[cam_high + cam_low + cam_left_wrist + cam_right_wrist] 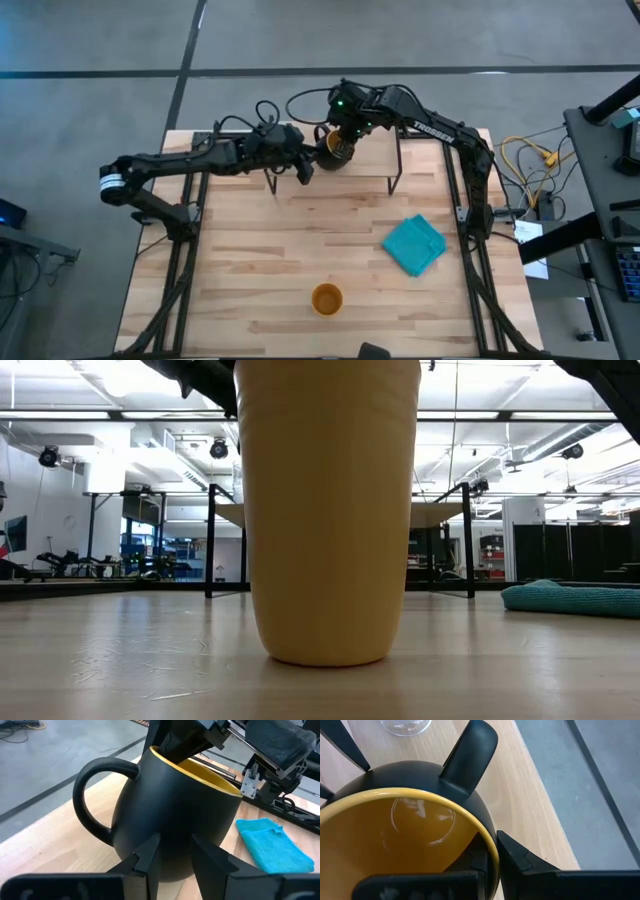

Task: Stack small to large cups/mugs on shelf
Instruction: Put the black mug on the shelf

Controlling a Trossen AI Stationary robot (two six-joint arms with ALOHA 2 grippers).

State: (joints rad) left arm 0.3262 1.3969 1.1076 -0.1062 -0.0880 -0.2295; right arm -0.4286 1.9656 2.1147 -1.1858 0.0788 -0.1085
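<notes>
The dark mug (336, 148) with its yellow-orange inside is on or just above the shelf (370, 165). My right gripper (495, 857) is shut on its rim. My left gripper (175, 857) is open, level with the mug's belly opposite, its fingertips right at the outer wall. The handle (87, 795) sticks out sideways. The small clear cup (405, 726) stands on the shelf board (520, 785) just left of the mug. The handleless yellow-orange cup (326, 298) stands upright on the table near its near edge, and it fills the low view (325, 510). My left gripper has its fingertips (150, 852) against or just short of the mug's lower outer wall (175, 820), coming level from the table's left; I cannot tell whether they touch. My right gripper pinches the mug's rim (487, 832) with one finger inside and one outside, coming from above. The mug is tilted; its base is hidden.
A teal cloth (415, 245) lies on the table's right half, in front of the shelf. The shelf's thin black legs (210, 540) stand at the far part of the table. Bare tabletop (260, 250) lies between the shelf and the yellow-orange cup.
</notes>
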